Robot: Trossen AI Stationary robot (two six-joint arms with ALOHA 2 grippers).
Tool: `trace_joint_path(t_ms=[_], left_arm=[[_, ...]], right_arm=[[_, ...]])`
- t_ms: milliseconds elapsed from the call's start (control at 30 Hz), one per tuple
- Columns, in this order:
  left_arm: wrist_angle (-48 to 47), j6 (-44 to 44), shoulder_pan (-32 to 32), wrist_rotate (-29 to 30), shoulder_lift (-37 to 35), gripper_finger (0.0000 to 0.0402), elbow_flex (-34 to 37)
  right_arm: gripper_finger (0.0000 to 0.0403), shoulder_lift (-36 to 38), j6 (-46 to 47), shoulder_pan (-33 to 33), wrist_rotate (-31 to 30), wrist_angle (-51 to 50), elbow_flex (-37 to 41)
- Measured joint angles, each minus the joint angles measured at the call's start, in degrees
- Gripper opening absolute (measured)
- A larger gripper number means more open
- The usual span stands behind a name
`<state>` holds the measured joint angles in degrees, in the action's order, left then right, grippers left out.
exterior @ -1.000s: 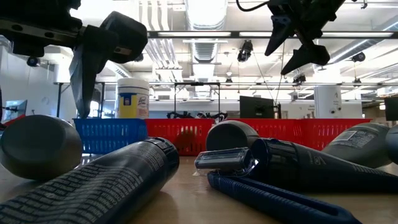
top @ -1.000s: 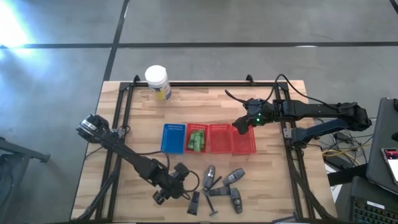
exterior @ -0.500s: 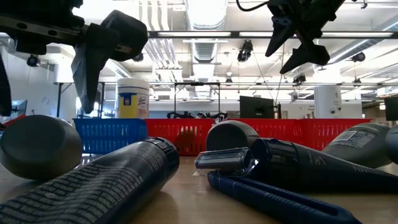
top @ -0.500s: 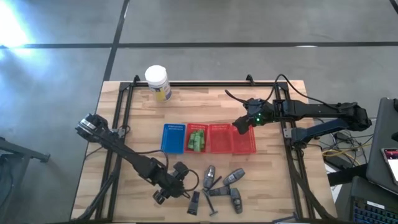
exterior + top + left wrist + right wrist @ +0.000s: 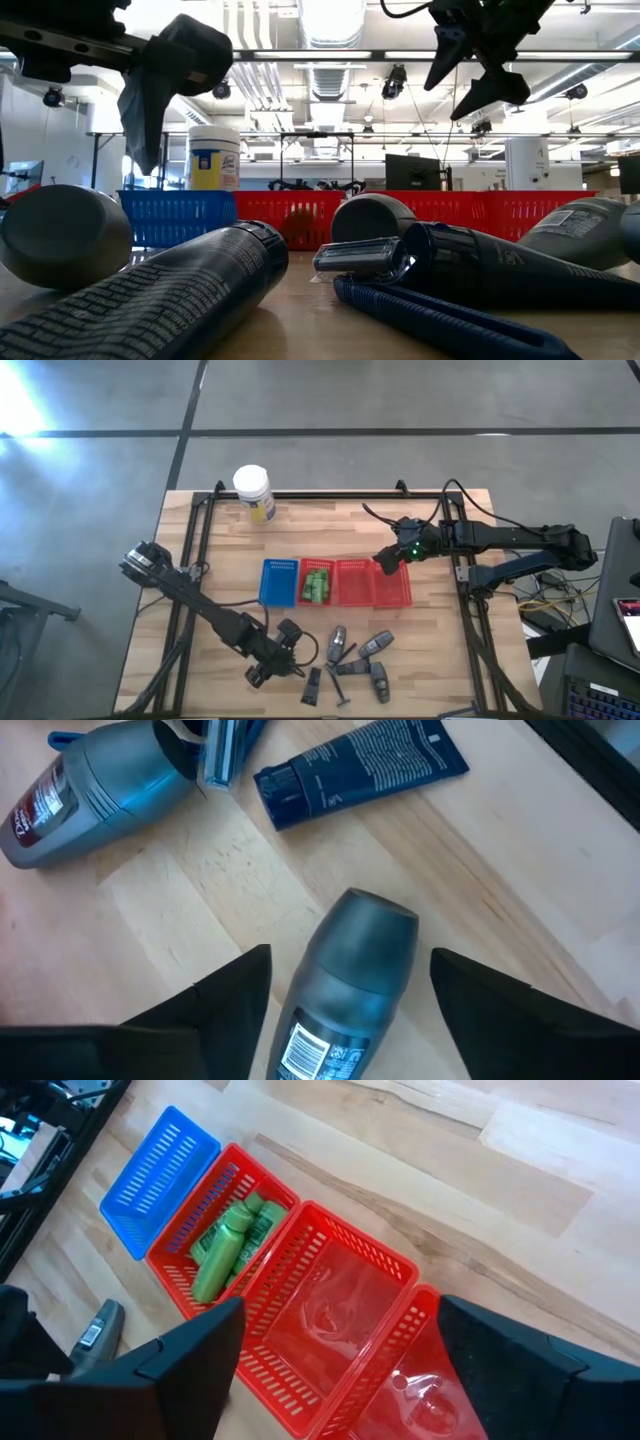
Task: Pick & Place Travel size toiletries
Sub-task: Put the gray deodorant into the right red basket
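A grey roll-on bottle (image 5: 352,975) lies on its side on the wood between the open fingers of my left gripper (image 5: 350,1000), which slants down near the table's front edge (image 5: 290,653); neither finger touches the bottle. Ahead of it lie another grey bottle (image 5: 80,790), a blue razor (image 5: 225,750) and a dark blue tube (image 5: 360,770). Green bottles (image 5: 317,585) lie in one red basket (image 5: 205,1205). My right gripper (image 5: 383,563) hangs open and empty above the two right-hand red baskets (image 5: 335,1300).
A blue basket (image 5: 280,582) stands left of the red row. More grey bottles (image 5: 377,647) (image 5: 380,682) lie near the front edge. A white jar with a yellow label (image 5: 253,490) stands at the far left. Black frame rails (image 5: 190,560) run along both sides.
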<state>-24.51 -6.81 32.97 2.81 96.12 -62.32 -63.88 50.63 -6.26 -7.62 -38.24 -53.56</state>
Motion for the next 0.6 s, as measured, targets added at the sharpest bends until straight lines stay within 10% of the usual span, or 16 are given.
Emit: trace_joint_path(t_ms=[600], left_arm=[[0.09, -8.22, 0.07, 0.33, 0.00, 0.0309, 0.11]], right_arm=[[0.0334, 0.00, -0.04, 0.00, 0.09, -0.05, 0.00]])
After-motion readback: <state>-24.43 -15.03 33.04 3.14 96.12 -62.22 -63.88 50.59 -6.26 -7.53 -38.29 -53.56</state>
